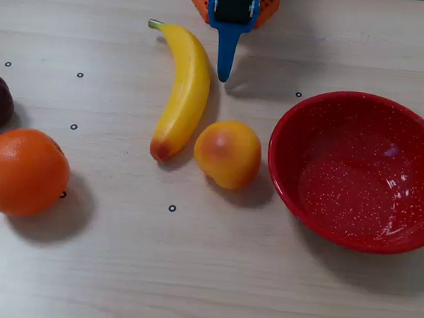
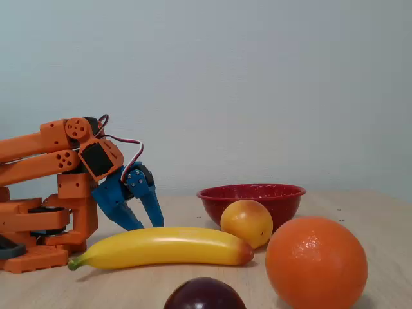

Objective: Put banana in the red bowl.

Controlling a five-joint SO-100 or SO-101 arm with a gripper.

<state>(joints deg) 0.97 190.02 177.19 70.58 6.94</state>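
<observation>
The banana [image 1: 182, 92] lay on the surface, left of the red bowl [image 1: 361, 172] in the overhead view, a peach-like fruit [image 1: 228, 154] between them. The end effector [image 2: 143, 224], empty with fingers slightly spread, hung near its stem end; the grasp looked not yet begun, so closing in came next

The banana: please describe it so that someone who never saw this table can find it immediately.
In the overhead view, start at the red bowl on the right; left of it sits a round yellow-orange fruit. Just left of that fruit lies the banana, the only long curved yellow thing, with a green stem tip.
</observation>
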